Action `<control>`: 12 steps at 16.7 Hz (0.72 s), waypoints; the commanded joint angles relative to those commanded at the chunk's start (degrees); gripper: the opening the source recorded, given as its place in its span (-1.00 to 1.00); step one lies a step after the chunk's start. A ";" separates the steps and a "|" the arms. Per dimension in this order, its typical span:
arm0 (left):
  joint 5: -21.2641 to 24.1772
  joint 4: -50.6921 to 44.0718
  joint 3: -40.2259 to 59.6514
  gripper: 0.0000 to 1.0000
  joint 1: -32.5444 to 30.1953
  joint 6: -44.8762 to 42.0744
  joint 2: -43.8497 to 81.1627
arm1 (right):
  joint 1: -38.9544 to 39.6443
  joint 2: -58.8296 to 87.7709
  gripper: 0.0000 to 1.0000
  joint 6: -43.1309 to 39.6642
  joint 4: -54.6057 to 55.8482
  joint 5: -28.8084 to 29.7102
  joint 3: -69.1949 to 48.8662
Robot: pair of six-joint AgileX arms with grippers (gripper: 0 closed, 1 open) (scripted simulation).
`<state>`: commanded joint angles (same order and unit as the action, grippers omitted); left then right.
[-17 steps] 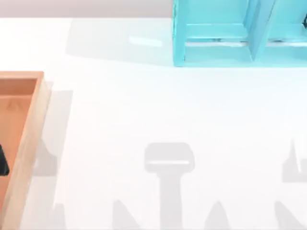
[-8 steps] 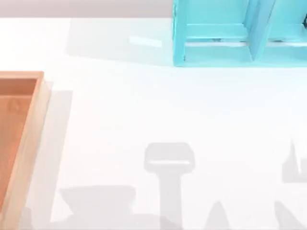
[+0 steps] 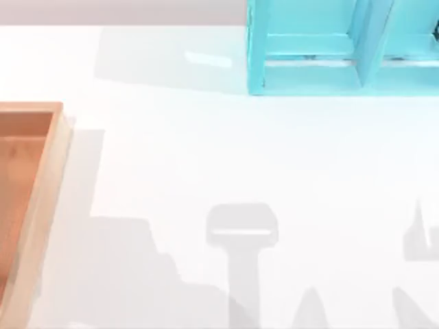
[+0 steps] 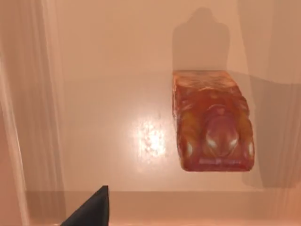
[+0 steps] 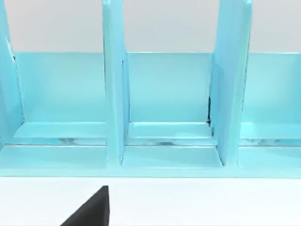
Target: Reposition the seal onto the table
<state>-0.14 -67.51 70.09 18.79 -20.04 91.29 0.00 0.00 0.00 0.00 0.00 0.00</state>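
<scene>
The seal [image 4: 211,122], an amber block with a dark red rounded top, rests on the orange-brown floor of the wooden tray [image 4: 94,94]. A dark tip of my left gripper [image 4: 89,209] shows at the edge of the left wrist view, apart from the seal, with nothing held in sight. The white table [image 3: 206,157] spreads across the top view, with the tray [image 3: 42,199] on its left side. A dark tip of my right gripper [image 5: 89,209] hangs over the table, facing the turquoise shelf.
A turquoise shelf unit [image 3: 309,68] stands at the back right, its open compartments [image 5: 164,94] facing the right wrist camera. The tray's raised wall [image 3: 51,157] borders the open white surface. Arm shadows lie along the table's front edge.
A dark piece at the top view's left edge over the tray has left the view. The grey shadow at the front left of the table has grown and spread right.
</scene>
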 joint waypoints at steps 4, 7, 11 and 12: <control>0.00 -1.05 1.18 1.00 0.36 -0.35 1.39 | 0.00 0.00 1.00 0.00 0.00 0.00 0.00; -0.01 -0.76 0.93 1.00 0.11 -0.28 1.34 | 0.00 0.00 1.00 0.00 0.00 0.00 0.00; -0.02 5.34 -2.18 1.00 0.48 -0.50 4.54 | 0.00 0.00 1.00 0.00 0.00 0.00 0.00; -0.01 7.36 -3.37 1.00 0.56 -0.61 5.41 | 0.00 0.00 1.00 0.00 0.00 0.00 0.00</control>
<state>-0.15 -60.15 66.73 19.35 -20.65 96.70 0.00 0.00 0.00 0.00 0.00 0.00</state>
